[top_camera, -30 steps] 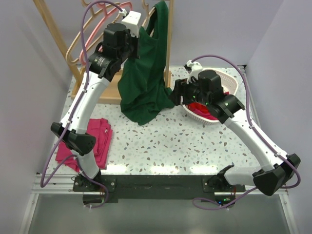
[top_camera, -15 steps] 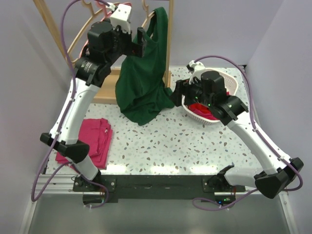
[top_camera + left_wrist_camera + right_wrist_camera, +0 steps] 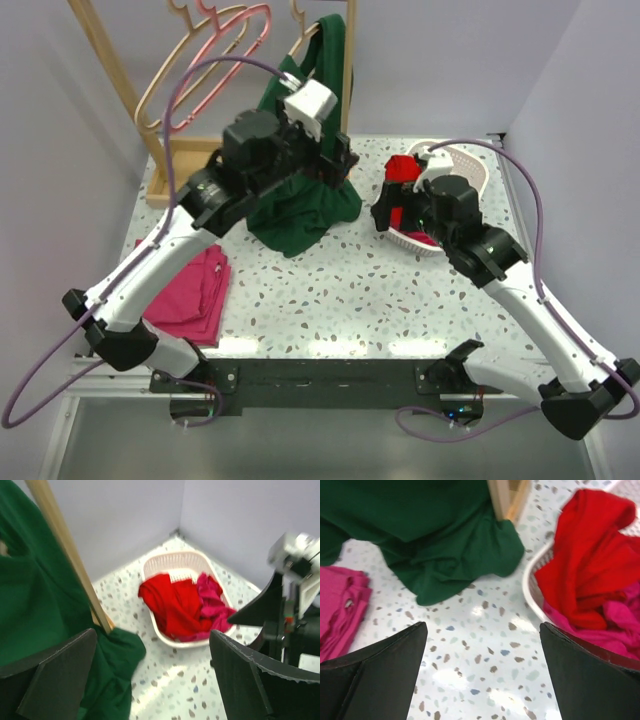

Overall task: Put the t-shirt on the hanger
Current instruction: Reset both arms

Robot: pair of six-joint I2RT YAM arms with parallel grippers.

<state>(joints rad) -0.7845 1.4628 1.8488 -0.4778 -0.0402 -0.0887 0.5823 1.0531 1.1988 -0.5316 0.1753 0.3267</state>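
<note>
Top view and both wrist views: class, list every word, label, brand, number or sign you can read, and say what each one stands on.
No text can be read in any view.
The green t-shirt, the white basket, the red garment and the folded pink garment show no writing, logo or number.

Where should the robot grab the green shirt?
Probably the t-shirt by its bunched bottom edge, which lies puffed up on the table. Come from the front, over the bare table, because the wooden post blocks the back.
</note>
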